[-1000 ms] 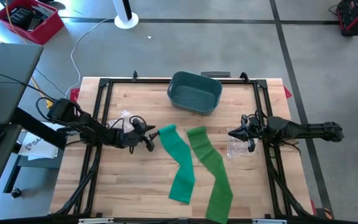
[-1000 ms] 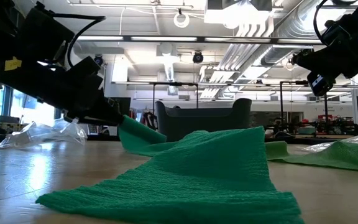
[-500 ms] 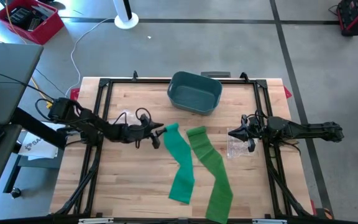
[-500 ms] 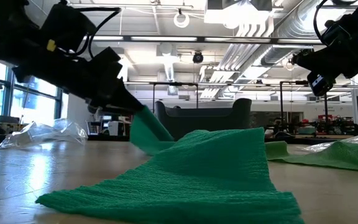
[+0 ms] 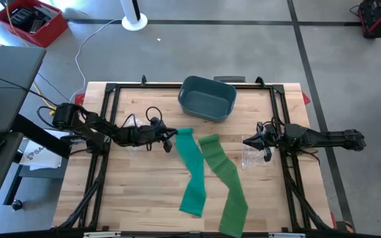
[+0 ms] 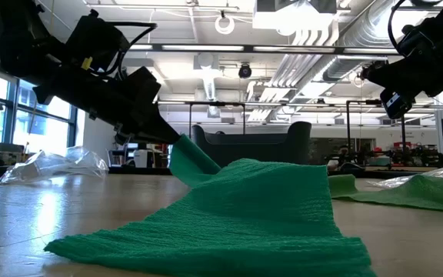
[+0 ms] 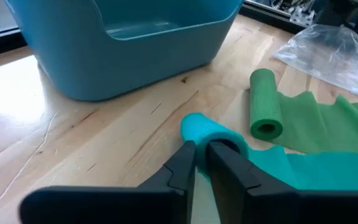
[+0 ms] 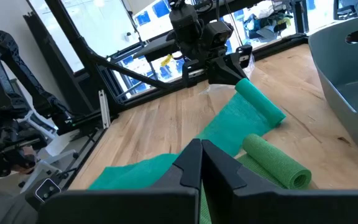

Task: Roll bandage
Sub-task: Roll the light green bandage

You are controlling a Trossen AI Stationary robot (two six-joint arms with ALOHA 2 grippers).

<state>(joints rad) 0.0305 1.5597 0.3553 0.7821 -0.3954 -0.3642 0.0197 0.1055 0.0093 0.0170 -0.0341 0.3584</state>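
Observation:
Two green bandages lie side by side on the wooden table, each rolled up at its far end. The teal bandage (image 5: 192,168) is the left one, and its rolled end (image 7: 201,129) sits at my left gripper (image 5: 172,134), which is shut on it. The lighter green bandage (image 5: 225,178) lies flat, its rolled end (image 7: 265,109) resting on the table. My right gripper (image 5: 247,141) is shut on nothing and hovers at the table's right side, level. My left gripper has the teal roll by its left end (image 7: 219,138), pinched at the fingertips. The fingers come from the table's left, slanting a little down, roughly along the roll. Whether one finger is inside the roll's hollow, I cannot tell. The roll's held end (image 6: 184,150) is tipped up; the unrolled strip trails on the table.
A blue-grey bin (image 5: 207,98) stands at the table's far middle, just beyond the rolls. A crumpled clear plastic bag (image 5: 134,123) lies under my left arm, another (image 5: 251,157) below my right gripper. Bare wood lies near the front left.
My left gripper has gone toward the table's right and far edge, onto the teal roll, and has shut from half open onto the roll's end. The roll has been nudged toward the far right and turned more crosswise; the strip has stayed put.

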